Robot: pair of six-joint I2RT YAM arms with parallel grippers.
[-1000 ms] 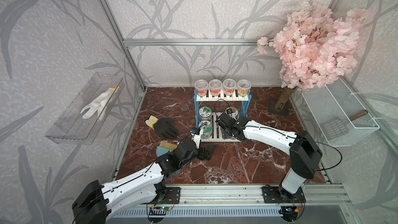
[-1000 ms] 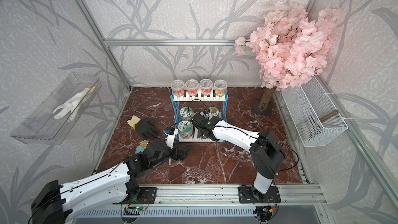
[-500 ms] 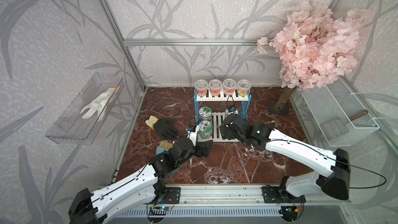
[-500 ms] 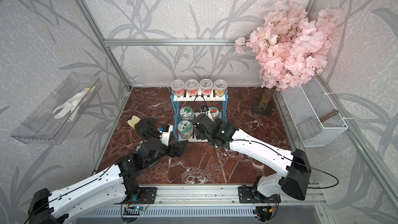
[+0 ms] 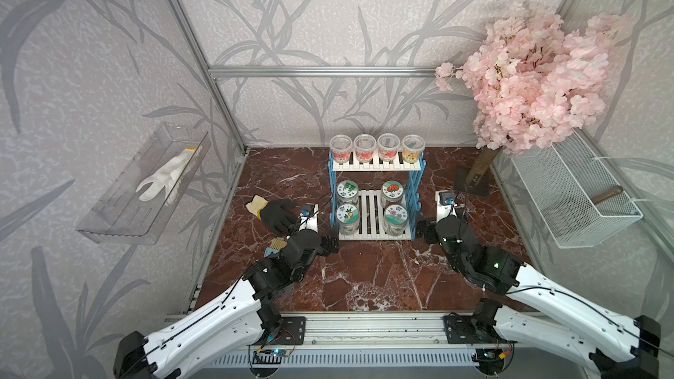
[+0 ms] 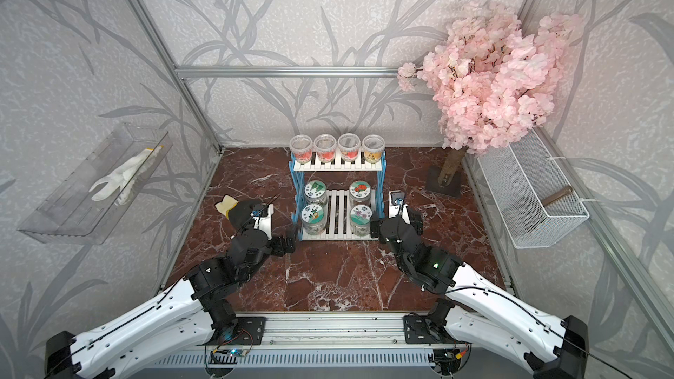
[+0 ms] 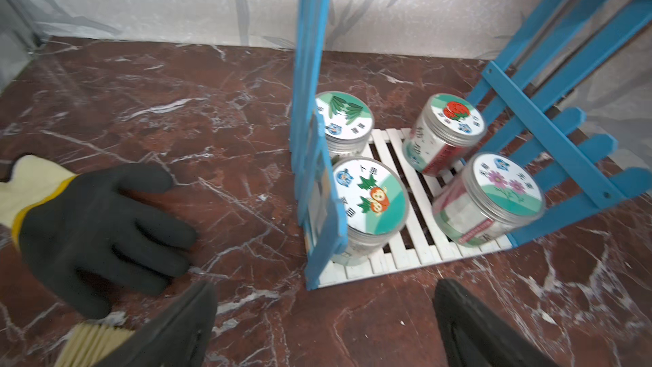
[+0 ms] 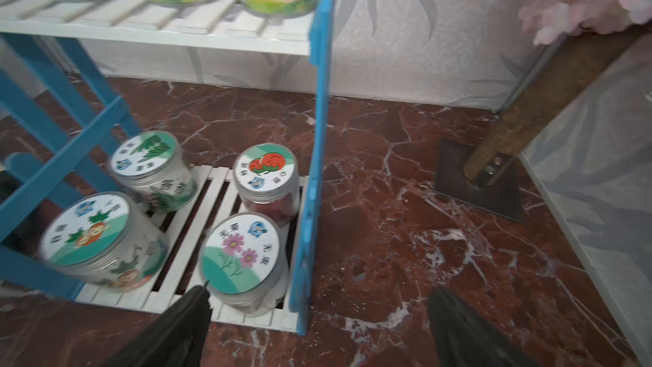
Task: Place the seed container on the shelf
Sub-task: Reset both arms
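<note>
1. the shelf (image 5: 370, 209) stands at the centre of the frame in both top views, on the red marble floor (image 5: 364, 278), close to the far wall.
2. four seed containers (image 5: 347, 215) stand upright on its lower tier, two at the left and two at the right, with bare white slats between the pairs.
3. by lid: the leaf one (image 5: 347, 190) is upper left, the red-fruit one (image 5: 392, 189) upper right, the orange-figure one (image 7: 370, 195) lower left, the pink-flower one (image 5: 395, 214) lower right.
4. the upper tier carries four clear tubs (image 5: 377, 145) in a row.
5. my left gripper (image 7: 324, 291) has its jaws spread wide with nothing between them. in a top view it sits just off the shelf's lower left corner, outside the blue side frame and near the orange-figure container.
6. my right gripper (image 8: 321, 291) is also spread wide and empty. it sits just off the shelf's lower right corner, beside the blue frame next to the pink-flower container. i can't tell if a finger touches the frame.
7. a black glove (image 5: 279, 215) with a cream cuff lies flat left of the shelf, and a brush (image 5: 276, 246) lies just below it, partly under my left arm.
8. a clear wall tray (image 5: 120, 220) at the left of the frame holds a white glove (image 5: 164, 184). a pink blossom tree (image 5: 529, 82) is upper right and a wire basket (image 5: 583, 191) is at the right.
</note>
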